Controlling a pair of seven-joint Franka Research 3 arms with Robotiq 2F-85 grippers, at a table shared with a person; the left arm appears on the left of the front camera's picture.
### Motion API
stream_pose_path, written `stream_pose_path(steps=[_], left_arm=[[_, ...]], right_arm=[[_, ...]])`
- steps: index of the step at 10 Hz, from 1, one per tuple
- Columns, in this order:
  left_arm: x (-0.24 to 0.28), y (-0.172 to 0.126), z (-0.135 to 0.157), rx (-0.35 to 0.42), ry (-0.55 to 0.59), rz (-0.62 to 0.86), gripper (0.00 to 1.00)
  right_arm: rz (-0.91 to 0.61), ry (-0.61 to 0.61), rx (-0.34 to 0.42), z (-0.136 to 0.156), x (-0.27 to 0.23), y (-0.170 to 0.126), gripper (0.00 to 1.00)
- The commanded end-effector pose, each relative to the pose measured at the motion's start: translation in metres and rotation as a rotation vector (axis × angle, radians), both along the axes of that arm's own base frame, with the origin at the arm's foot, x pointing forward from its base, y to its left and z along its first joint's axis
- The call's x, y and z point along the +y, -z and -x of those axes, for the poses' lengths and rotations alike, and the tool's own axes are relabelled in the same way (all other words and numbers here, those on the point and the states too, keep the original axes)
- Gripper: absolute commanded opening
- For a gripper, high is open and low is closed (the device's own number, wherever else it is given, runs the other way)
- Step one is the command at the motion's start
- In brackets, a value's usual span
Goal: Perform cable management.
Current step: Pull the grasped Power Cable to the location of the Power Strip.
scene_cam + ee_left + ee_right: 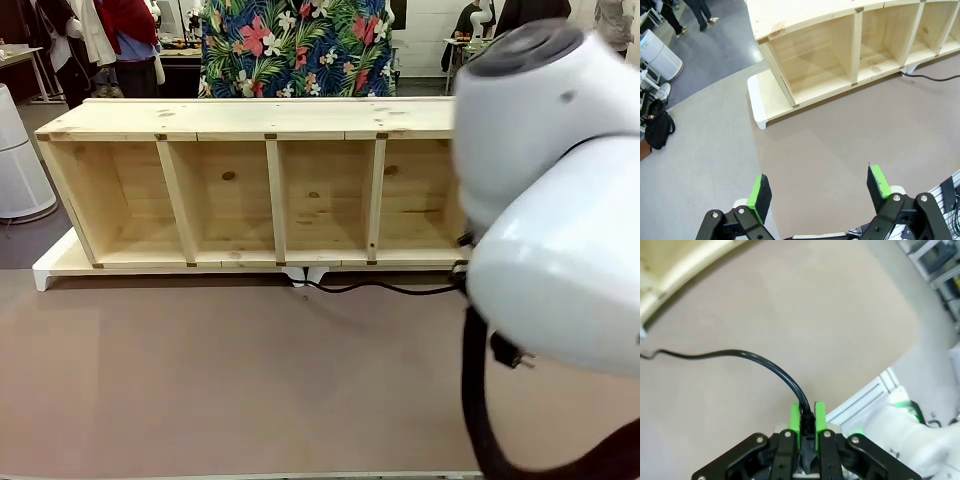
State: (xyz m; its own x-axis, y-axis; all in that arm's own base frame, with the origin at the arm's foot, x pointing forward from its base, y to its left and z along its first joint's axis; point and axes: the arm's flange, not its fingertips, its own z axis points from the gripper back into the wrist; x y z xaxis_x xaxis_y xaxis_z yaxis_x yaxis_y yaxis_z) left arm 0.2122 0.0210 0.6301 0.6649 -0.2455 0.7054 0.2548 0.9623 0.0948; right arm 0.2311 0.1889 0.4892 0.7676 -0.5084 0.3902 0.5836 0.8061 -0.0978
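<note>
My right gripper (807, 420) is clamped on the cable (747, 355) above the brown table (805, 315). The cord trails across the tabletop to the foot of the wooden shelf (270, 120). My left gripper (819, 186) hangs released, jaws wide, grasping nothing.

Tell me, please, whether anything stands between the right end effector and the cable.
Nothing visible does: the right end effector is shut directly on the cable, which runs from it across the table toward the wooden shelf.
</note>
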Motion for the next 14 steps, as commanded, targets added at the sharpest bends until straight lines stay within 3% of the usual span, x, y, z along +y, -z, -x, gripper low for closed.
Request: stream_pose_path(steps=[1,5,11,14], left_arm=[[0.001,0.0,0.0,0.0,-0.003,0.004,1.0],[0.001,0.0,0.0,0.0,-0.003,0.004,1.0],[0.001,0.0,0.0,0.0,-0.003,0.004,1.0],[0.001,0.0,0.0,0.0,-0.003,0.004,1.0]], right_arm=[[0.001,0.005,-0.019,0.045,-0.1,0.074,0.14],[0.048,-0.007,-0.071,0.036,-0.131,0.062,0.14],[0.123,-0.053,-0.261,-0.022,-0.168,0.043,0.14],[0.128,-0.016,-0.255,-0.054,-0.187,0.039,0.14]])
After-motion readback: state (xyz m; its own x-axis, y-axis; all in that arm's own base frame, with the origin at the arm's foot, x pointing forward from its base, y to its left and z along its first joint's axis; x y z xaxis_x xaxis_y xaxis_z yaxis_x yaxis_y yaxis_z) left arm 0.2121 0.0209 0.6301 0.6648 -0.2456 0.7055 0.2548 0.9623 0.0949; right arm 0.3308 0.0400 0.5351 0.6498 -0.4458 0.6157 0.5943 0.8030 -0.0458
